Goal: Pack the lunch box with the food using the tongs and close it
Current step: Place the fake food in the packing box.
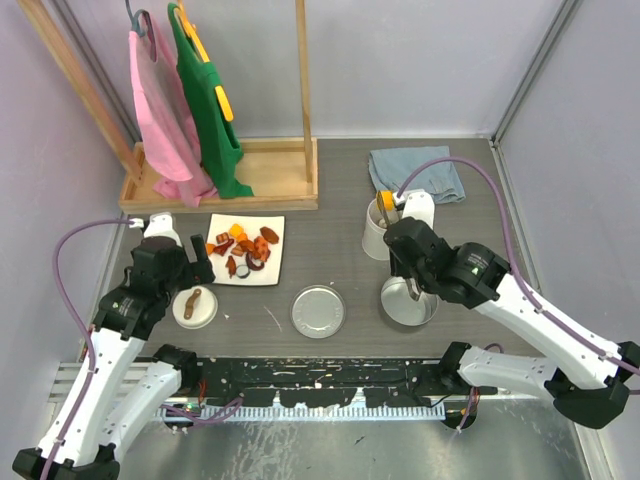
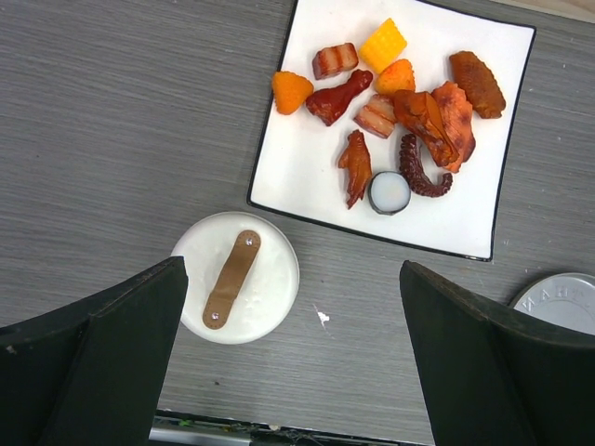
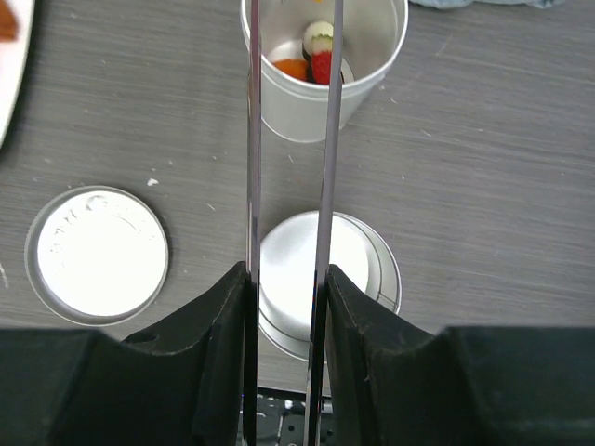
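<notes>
Near right, my right pincer [image 3: 286,279] clamps both arms of the slim grey metal tongs [image 3: 253,139], probably springy and slick; left pincer [image 2: 293,279] gapes.

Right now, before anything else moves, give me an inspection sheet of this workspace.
Surface: grey table, a few white specks near the front.
Job's things: white tub upright, a few pieces inside; steel tin beside it, looks empty; steel lid and white lid lying off; most food on the white plate; tongs gripped.
Clutter: blue cloth; wooden rack with pink and green garments.
End effectors: left end effector open, empty, near the white lid; right end effector shut on the tongs.
Cables: purple cable on each arm, the right one arcing above the cloth.
Surroundings: plain walls, nothing else seen.
</notes>
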`<state>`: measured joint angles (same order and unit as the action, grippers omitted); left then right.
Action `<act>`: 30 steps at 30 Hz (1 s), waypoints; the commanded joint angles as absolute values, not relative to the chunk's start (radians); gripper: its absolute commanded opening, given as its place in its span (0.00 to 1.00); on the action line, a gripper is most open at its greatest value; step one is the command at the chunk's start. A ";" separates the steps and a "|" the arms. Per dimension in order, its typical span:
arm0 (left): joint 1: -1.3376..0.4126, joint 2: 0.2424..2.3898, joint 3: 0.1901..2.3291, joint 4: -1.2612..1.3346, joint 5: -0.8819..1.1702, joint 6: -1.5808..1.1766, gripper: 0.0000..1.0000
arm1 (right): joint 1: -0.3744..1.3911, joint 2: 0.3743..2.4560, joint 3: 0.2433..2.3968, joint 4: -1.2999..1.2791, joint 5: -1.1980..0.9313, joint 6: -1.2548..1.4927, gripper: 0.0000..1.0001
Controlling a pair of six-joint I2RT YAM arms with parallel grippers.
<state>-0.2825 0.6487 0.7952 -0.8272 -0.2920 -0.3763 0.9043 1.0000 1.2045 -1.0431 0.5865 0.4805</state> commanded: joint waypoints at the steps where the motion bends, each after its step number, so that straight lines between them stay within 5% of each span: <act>1: -0.286 0.634 0.796 -0.788 -0.301 -0.368 0.98 | 0.900 0.987 1.202 -1.038 0.640 0.514 0.37; 20: -0.286 0.498 0.671 -0.724 -0.168 -0.418 0.98 | 0.861 1.131 1.358 -1.103 0.613 0.636 0.49; 30: -0.286 0.452 0.602 -0.666 -0.186 -0.402 0.98 | 0.861 1.108 1.407 -0.963 0.342 0.654 0.49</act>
<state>-0.2832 0.4911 0.6048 -0.7475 -0.1619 -0.4038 0.8623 1.1160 1.3682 -1.0740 0.4709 0.6182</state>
